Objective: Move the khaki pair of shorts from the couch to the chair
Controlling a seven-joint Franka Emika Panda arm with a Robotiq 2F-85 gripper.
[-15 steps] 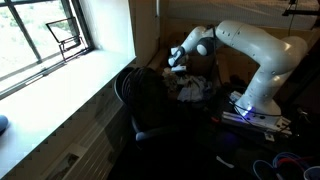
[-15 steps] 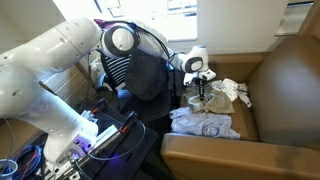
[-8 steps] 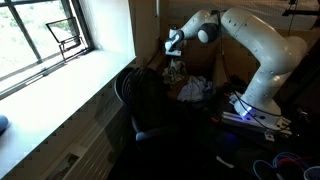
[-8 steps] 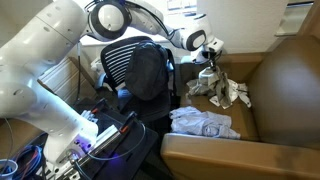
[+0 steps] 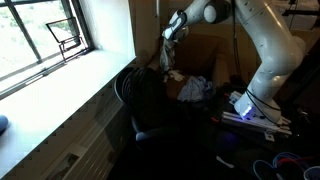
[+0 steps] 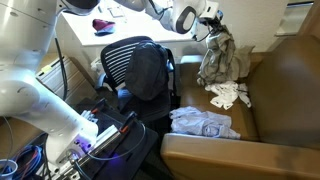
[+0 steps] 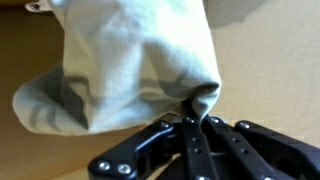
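The khaki pair of shorts (image 6: 218, 60) hangs in the air above the brown couch (image 6: 285, 85), pinched at its top by my gripper (image 6: 214, 22). In the wrist view the pale cloth (image 7: 130, 60) fills the top and my gripper (image 7: 196, 120) is shut on a fold of it. In an exterior view the gripper (image 5: 170, 38) is high, near the wall, with the shorts (image 5: 168, 62) dangling below. The black mesh office chair (image 6: 135, 65) stands beside the couch, with a dark backpack on it; it also shows in an exterior view (image 5: 150, 105).
A white garment (image 6: 228, 95) and a light blue-grey garment (image 6: 203, 122) lie on the couch seat. A window and a broad sill (image 5: 60, 85) are beside the chair. The robot base with cables (image 6: 95, 135) stands beside the chair. The couch's front arm (image 6: 230, 155) is close to the camera.
My gripper has risen from the couch seat with the khaki shorts, lifting them clear of the other clothes. The arm has straightened upward. The white and blue-grey garments stay on the seat.
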